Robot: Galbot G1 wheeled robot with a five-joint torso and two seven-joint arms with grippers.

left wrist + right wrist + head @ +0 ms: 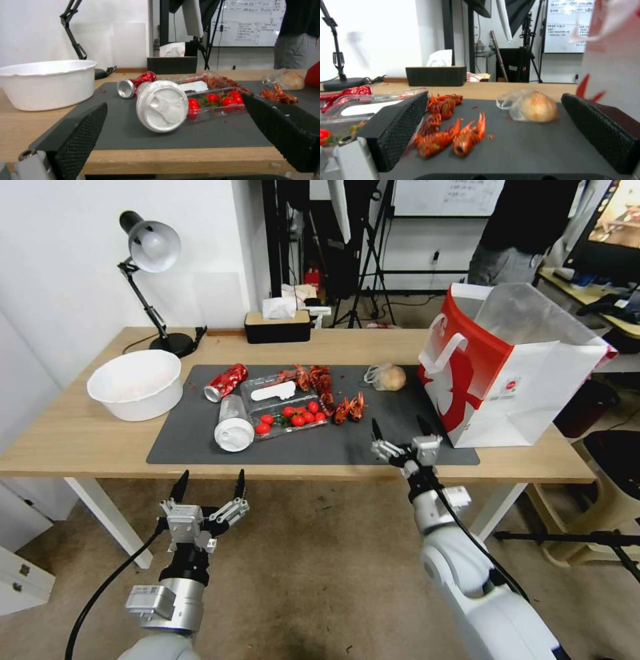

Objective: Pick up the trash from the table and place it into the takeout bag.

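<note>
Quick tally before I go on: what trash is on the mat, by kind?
Crushed red can: 1
White-lidded cup: 1
Clear tray of red fruit: 1
Small clear bag: 1
Crayfish shells: 1 scattered lot, pieces too jumbled to count
Total: 5 kinds, none in the takeout bag visibly.

White wall, beige floor, black desk lamp, whiteboard, tripod stands

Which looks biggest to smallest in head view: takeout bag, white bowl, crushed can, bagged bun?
1. takeout bag
2. white bowl
3. crushed can and bagged bun: look about alike, so unranked.
</note>
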